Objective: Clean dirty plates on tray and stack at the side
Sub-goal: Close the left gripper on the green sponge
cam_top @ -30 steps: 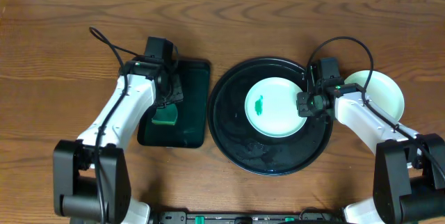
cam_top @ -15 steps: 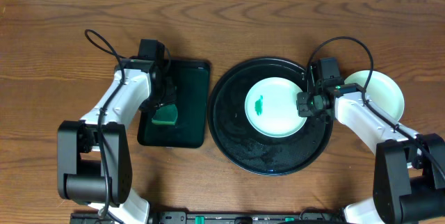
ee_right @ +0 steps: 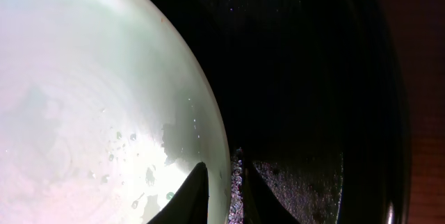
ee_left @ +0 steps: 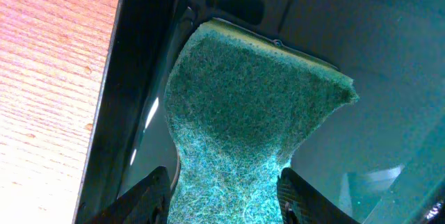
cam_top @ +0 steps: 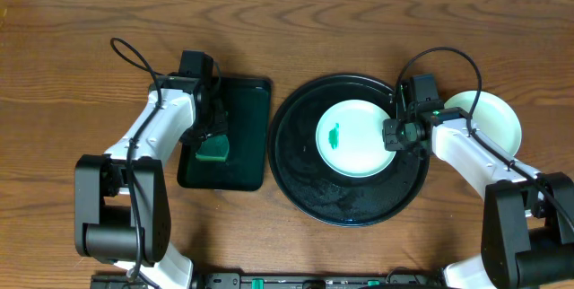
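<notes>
A pale mint plate (cam_top: 359,150) with a small green smear (cam_top: 334,134) lies on the round black tray (cam_top: 296,159). My right gripper (cam_top: 392,136) is shut on that plate's right rim. In the right wrist view the plate (ee_right: 90,99) is wet, and one finger of the gripper (ee_right: 221,163) sits on top of the rim and the other under it, over the tray (ee_right: 299,78). A second pale plate (cam_top: 495,118) rests on the table to the right of the tray. My left gripper (cam_top: 213,136) (ee_left: 224,175) is shut on a green sponge (ee_left: 250,99).
The sponge (cam_top: 213,152) hangs over a smaller rectangular black tray (cam_top: 247,118) left of the round one. Its left wall (ee_left: 132,78) runs close beside the sponge. Water drops glisten on the round tray's front. Cables loop behind both arms.
The left arm swung slightly to the left while the sponge stayed over the rectangular tray. The right arm and its plate have not moved.
</notes>
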`<action>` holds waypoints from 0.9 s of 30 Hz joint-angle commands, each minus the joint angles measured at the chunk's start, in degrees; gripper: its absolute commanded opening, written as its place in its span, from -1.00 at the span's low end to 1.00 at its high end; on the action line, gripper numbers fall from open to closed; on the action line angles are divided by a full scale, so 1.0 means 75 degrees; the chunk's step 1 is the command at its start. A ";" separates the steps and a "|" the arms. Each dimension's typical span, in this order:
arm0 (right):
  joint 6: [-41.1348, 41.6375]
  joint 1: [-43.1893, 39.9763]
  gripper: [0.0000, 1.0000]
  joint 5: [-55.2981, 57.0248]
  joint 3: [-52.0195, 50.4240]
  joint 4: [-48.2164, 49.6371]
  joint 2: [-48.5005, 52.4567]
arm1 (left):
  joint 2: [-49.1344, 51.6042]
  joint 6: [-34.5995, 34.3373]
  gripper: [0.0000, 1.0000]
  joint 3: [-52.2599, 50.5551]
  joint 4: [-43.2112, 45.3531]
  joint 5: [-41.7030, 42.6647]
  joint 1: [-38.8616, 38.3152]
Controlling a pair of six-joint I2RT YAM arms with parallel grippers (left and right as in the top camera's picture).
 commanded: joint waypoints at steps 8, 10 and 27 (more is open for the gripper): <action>-0.0055 -0.0032 -0.70 0.0012 -0.0052 0.0009 0.0038 | 0.0119 -0.0117 0.02 -0.0157 -0.0020 -0.0064 0.0003; -0.0055 -0.0032 -0.70 0.0012 -0.0052 0.0009 0.0038 | 0.0119 -0.0122 0.02 -0.0219 0.0020 -0.0064 0.0003; -0.0055 -0.0032 -0.69 0.0012 -0.0052 0.0009 0.0038 | 0.0012 -0.0047 0.02 -0.0647 0.0452 -0.0064 0.0003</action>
